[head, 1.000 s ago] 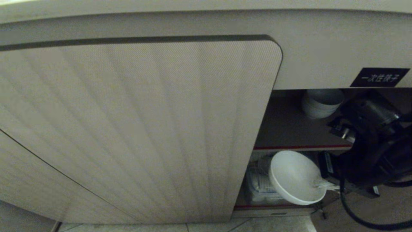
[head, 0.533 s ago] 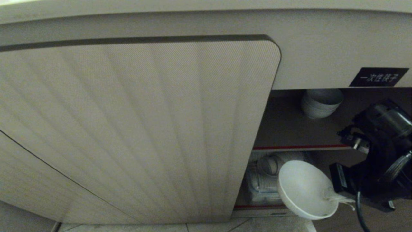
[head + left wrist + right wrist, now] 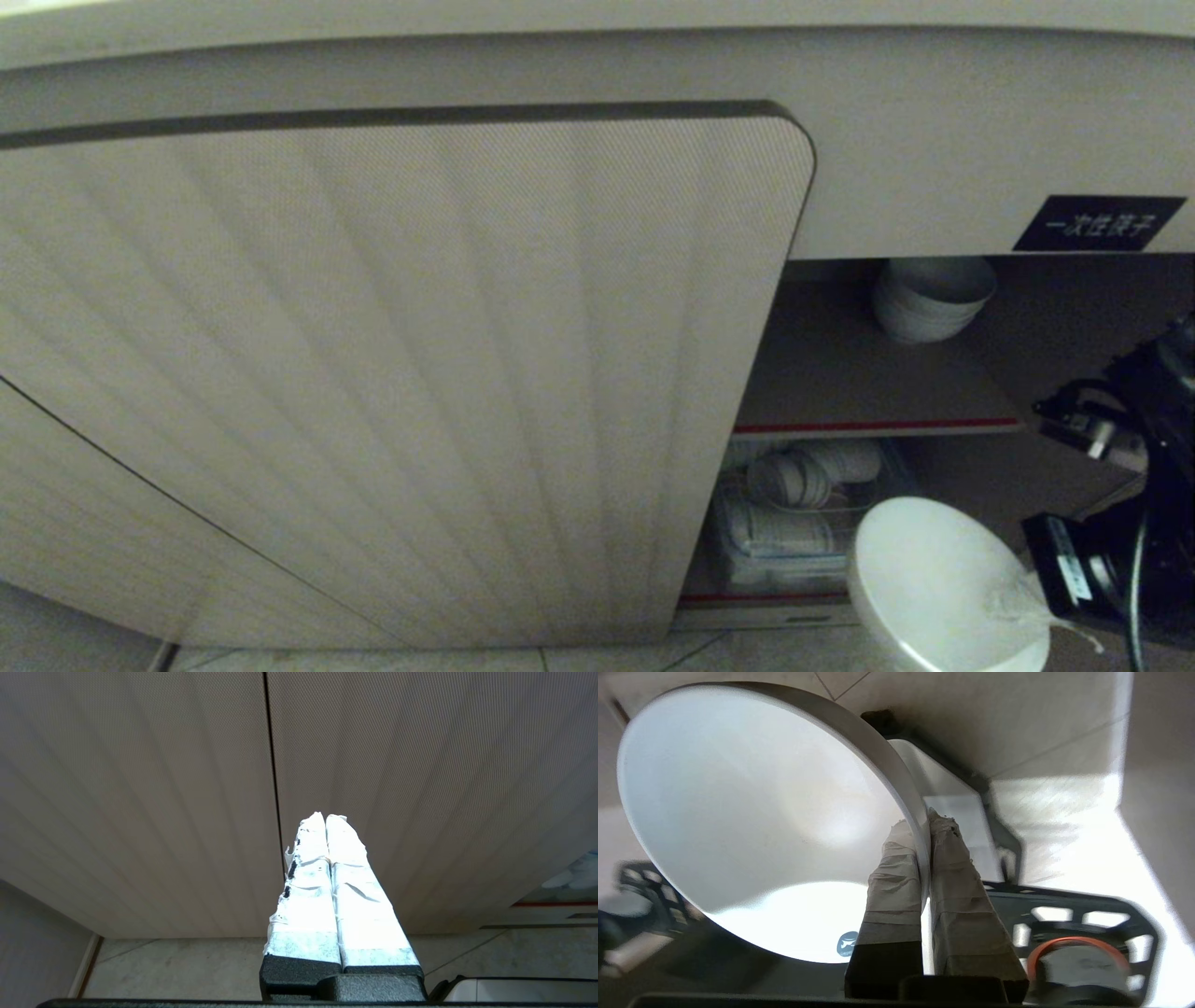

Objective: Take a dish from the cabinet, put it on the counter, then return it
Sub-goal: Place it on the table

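Below the worktop edge (image 3: 597,14), cabinet (image 3: 840,373) open at right. Bowl (image 3: 943,588) pinched at rim by right claw (image 3: 924,826), drawn out and clear of shelf (image 3: 868,392) since a second ago; probably heading up next. Left claw (image 3: 325,823) closed, idle.

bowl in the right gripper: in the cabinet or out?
Out. The bowl hangs in front of the cabinet, below the edge of its upper shelf, over the floor. The right gripper pinches its rim.

The dish (image 3: 934,579) hangs before the cabinet (image 3: 840,373), below the stacked bowls (image 3: 932,297) on its shelf (image 3: 840,392).
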{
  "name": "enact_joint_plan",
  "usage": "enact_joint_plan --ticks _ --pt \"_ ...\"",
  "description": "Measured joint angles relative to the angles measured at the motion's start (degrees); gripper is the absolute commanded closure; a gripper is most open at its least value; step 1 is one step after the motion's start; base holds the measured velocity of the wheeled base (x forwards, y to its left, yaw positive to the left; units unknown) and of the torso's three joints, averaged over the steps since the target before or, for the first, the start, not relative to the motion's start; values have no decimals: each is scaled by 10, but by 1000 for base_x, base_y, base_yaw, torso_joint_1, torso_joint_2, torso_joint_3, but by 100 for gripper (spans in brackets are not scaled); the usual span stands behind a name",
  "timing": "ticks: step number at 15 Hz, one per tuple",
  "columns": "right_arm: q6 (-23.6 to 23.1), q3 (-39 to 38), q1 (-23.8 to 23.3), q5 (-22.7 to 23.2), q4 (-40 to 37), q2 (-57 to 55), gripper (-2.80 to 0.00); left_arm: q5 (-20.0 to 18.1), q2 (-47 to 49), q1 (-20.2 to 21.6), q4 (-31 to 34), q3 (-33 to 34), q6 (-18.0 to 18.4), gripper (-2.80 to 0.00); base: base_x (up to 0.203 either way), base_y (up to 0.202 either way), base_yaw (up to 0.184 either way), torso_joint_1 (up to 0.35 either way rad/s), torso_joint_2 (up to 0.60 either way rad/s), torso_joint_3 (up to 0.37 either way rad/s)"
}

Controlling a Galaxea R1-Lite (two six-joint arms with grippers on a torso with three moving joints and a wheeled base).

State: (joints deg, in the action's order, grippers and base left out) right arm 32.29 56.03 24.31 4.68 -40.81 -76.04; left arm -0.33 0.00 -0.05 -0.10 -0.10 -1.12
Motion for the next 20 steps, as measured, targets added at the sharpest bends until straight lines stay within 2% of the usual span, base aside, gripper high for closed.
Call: enact_joint_plan --ticks 10,20 --pt "-140 -101 -3 -2 5 124 0 0 0 0 0 0 0 0 0 0 0 0 0 0" --pt "-145 -181 -1 19 6 194 0 0 0 0 0 0 0 0 0 0 0 0 0 0"
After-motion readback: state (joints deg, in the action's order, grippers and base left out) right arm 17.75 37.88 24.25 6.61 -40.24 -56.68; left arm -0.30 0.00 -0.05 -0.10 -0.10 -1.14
